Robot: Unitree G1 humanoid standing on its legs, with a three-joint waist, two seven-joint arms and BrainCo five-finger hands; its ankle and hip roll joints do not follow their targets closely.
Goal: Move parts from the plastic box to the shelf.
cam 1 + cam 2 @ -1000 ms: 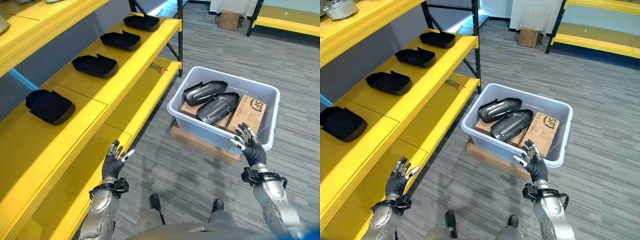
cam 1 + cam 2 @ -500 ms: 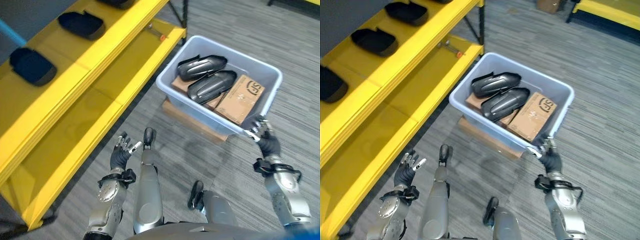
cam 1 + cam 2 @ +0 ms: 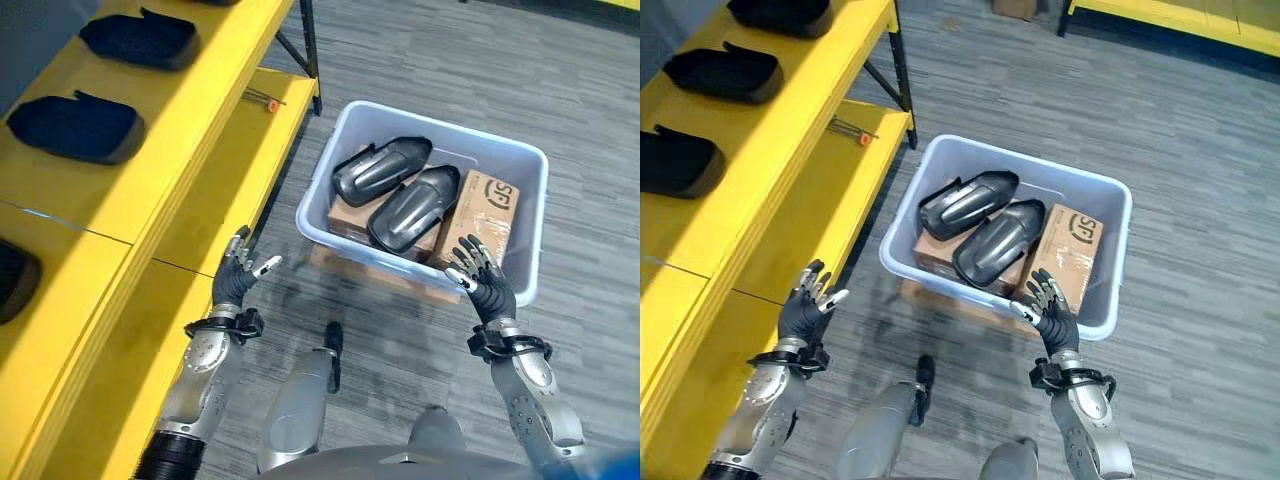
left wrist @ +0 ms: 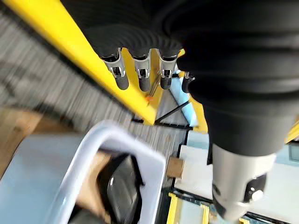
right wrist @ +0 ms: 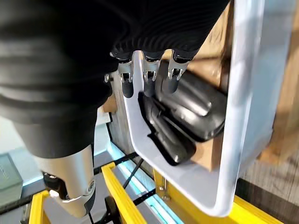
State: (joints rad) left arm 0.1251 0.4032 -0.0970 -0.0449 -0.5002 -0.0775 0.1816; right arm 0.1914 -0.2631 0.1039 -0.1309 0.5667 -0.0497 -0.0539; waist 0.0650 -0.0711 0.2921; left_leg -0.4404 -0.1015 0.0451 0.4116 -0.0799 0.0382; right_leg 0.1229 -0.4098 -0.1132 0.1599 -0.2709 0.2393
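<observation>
While both hands gape | right hand [image 3: 487, 283] at plastic box [image 3: 520, 270] | left hand [image 3: 238, 280] by shelf [image 3: 215, 190]

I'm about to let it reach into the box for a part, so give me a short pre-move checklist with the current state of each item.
1. Parts available: two dark parts lie on cardboard boxes inside the plastic box: ok.
2. Right hand free: fingers spread over the box's near rim, holding nothing: ok.
3. Left hand free: open, beside the lower shelf's edge: ok.
4. Shelf space: bare yellow surface beside the parts already placed: ok.
5. Parts loose or interlocked: cannot tell.
</observation>
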